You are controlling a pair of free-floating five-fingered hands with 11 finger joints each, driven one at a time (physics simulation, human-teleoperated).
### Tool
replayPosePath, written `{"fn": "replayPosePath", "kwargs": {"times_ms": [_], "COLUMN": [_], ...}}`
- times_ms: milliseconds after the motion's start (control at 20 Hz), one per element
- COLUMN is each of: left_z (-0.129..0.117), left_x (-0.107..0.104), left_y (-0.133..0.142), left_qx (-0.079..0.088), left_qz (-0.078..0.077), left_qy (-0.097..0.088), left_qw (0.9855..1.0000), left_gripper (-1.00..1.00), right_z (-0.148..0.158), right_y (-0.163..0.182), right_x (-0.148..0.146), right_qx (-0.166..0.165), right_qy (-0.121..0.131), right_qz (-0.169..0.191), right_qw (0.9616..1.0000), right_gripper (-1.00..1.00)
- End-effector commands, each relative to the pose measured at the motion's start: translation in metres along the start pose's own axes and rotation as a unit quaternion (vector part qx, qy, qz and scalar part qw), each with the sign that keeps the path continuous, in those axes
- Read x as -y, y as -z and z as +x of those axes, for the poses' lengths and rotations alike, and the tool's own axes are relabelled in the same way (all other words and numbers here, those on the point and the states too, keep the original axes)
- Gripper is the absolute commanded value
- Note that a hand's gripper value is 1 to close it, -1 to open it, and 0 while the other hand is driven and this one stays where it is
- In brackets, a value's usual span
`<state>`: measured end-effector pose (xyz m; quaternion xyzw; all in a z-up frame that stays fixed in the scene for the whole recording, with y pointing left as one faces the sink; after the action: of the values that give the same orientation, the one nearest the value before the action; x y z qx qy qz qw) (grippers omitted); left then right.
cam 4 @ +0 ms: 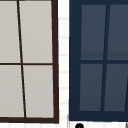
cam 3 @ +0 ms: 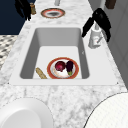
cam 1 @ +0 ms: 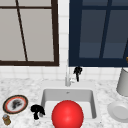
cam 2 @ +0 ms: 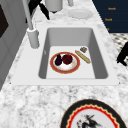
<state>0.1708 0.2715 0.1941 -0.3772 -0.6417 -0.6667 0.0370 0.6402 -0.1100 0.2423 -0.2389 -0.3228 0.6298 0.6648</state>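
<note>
The right hand (cam 1: 78,71) hangs at the faucet (cam 1: 67,76), just beside its spout; in the right side view its fingers (cam 3: 88,25) spread straight and downward over the faucet's base, open and holding nothing. Whether it touches the faucet I cannot tell. The left hand (cam 1: 37,110) hovers at the sink's (cam 1: 47,93) front left corner, fingers loose and pointing down, holding nothing. Just left of it on the counter (cam 1: 27,86) lies a patterned plate (cam 1: 15,104), with a small jar (cam 1: 6,120) in front. In the sink, a red-rimmed plate (cam 2: 65,62) carries a red fruit (cam 2: 67,59) and an eggplant (cam 2: 58,60); a breadstick (cam 2: 82,56) lies beside it. A red ball (cam 1: 67,114) covers the basin in the front view. On the right of the counter stand a white plate (cam 1: 119,112) and a pot (cam 1: 123,82).
</note>
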Motion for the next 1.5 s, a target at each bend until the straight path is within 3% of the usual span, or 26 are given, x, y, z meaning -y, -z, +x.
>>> {"fn": "replayPosePath", "kwargs": {"times_ms": [0, 150, 500, 600, 800, 950, 1250, 1450], "left_z": [0.000, 0.000, 0.000, 0.000, 0.000, 0.000, 0.000, 0.000], "left_x": [0.000, 0.000, 0.000, 0.000, 0.000, 0.000, 0.000, 0.000], "left_y": [0.000, 0.000, 0.000, 0.000, 0.000, 0.000, 0.000, 0.000], "left_qx": [0.000, 0.000, 0.000, 0.000, 0.000, 0.000, 0.000, 0.000], "left_qz": [0.000, 0.000, 0.000, 0.000, 0.000, 0.000, 0.000, 0.000], "left_qy": [0.000, 0.000, 0.000, 0.000, 0.000, 0.000, 0.000, 0.000], "left_qw": [1.0000, 1.0000, 1.0000, 1.0000, 1.0000, 1.0000, 1.0000, 1.0000], "left_gripper": [0.00, 0.00, 0.00, 0.00, 0.00, 0.00, 0.00, 0.00], "right_z": [-0.003, -0.020, -0.040, -0.040, -0.041, -0.045, -0.057, -0.057], "right_y": [0.029, 0.050, 0.111, 0.108, 0.098, 0.076, 0.041, 0.064], "right_x": [-0.005, -0.010, -0.019, -0.001, 0.007, 0.008, 0.039, 0.055], "right_qx": [0.004, 0.011, 0.026, 0.040, 0.072, 0.083, 0.077, 0.077], "right_qy": [-0.050, -0.029, -0.024, 0.000, 0.010, 0.013, 0.003, 0.010], "right_qz": [-0.010, -0.021, -0.020, 0.019, 0.089, 0.092, 0.078, 0.098], "right_qw": [0.9987, 0.9993, 0.9992, 0.9990, 0.9934, 0.9922, 0.9940, 0.9921], "right_gripper": [-1.00, -1.00, -1.00, -1.00, -1.00, -1.00, -1.00, -1.00]}}
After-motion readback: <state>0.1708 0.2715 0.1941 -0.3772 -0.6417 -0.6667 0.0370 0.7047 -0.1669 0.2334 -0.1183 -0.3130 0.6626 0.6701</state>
